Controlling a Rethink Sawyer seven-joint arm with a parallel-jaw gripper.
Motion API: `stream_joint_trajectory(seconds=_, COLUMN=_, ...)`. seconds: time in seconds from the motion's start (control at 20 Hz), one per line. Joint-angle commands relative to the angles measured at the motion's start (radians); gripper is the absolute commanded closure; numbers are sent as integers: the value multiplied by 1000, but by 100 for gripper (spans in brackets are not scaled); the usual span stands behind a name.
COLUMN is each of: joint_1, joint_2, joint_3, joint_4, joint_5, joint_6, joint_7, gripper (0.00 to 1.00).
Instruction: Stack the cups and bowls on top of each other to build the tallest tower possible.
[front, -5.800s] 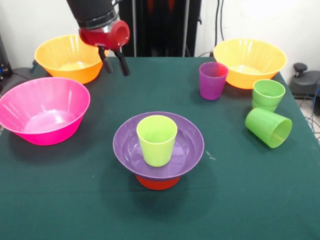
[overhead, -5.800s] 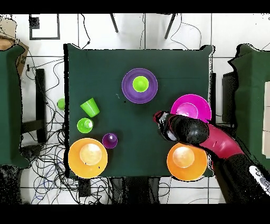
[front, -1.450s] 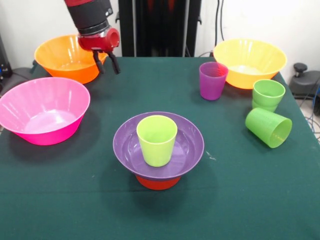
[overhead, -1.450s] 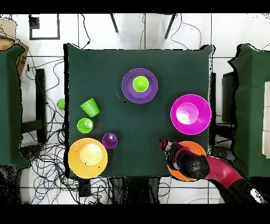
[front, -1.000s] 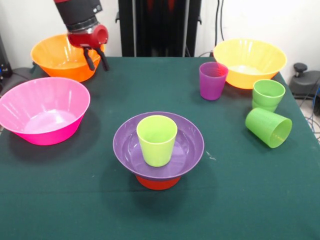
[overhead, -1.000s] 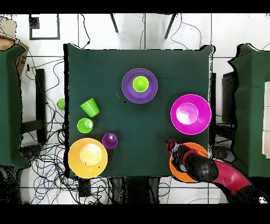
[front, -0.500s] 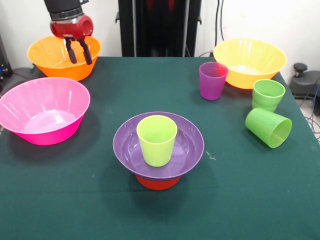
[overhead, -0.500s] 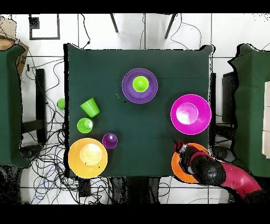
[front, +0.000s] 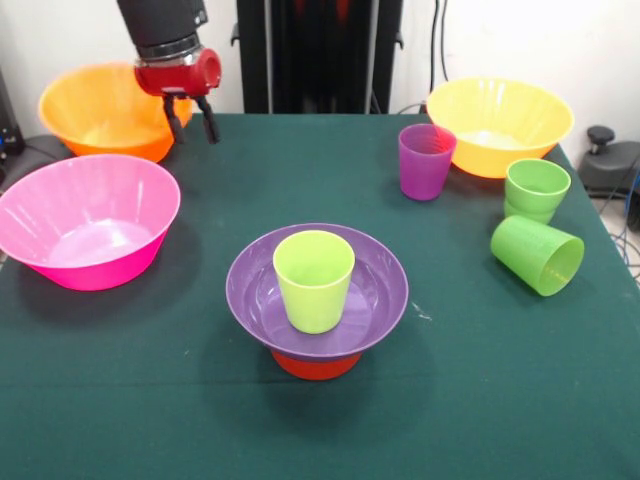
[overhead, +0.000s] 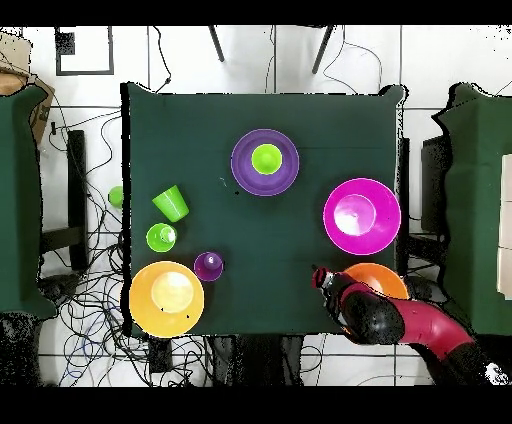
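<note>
The tower stands mid-table: a small red bowl (front: 315, 365), a wider purple bowl (front: 375, 290) on it, and a yellow-green cup (front: 314, 280) upright inside. My gripper (front: 190, 128) is open and empty at the far left, its fingers at the right rim of a big orange bowl (front: 95, 110); in the overhead view the gripper (overhead: 320, 278) is beside that bowl (overhead: 388, 280). A purple cup (front: 425, 162), an upright green cup (front: 537, 190) and a green cup on its side (front: 537, 255) are at the right.
A big pink bowl (front: 88, 220) sits at the left, near the orange one. A big orange-yellow bowl (front: 500, 125) is at the far right corner. In the overhead view a small green thing (overhead: 116, 196) lies off the table's left edge.
My gripper moved from over the orange bowl back toward the table's middle, to the bowl's rim. The orange bowl shifted outward toward the table's edge.
</note>
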Motion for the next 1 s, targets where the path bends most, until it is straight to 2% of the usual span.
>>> stream_joint_trajectory(seconds=0.05, joint_1=62, joint_2=101, joint_3=-22, joint_4=-115, joint_5=-81, joint_6=-43, joint_7=-16, gripper=0)
stream_joint_trajectory(seconds=0.15, joint_1=50, joint_2=85, joint_3=-16, joint_4=-97, joint_5=-76, joint_6=-36, joint_7=-23, gripper=0)
stream_joint_trajectory(seconds=0.25, joint_1=22, joint_2=22, joint_3=6, joint_4=-40, joint_5=-50, joint_6=-6, joint_7=-34, gripper=0)
stream_joint_trajectory(seconds=0.3, joint_1=0, joint_2=-33, joint_3=29, joint_4=4, joint_5=-21, joint_6=23, joint_7=-44, gripper=0)
stream_joint_trajectory(seconds=0.55, joint_1=-24, joint_2=-94, joint_3=61, joint_4=48, joint_5=33, joint_6=93, joint_7=-62, gripper=0)
stream_joint_trajectory(seconds=1.0, joint_1=-89, joint_2=-245, joint_3=153, joint_4=179, joint_5=144, joint_6=158, joint_7=-81, gripper=0)
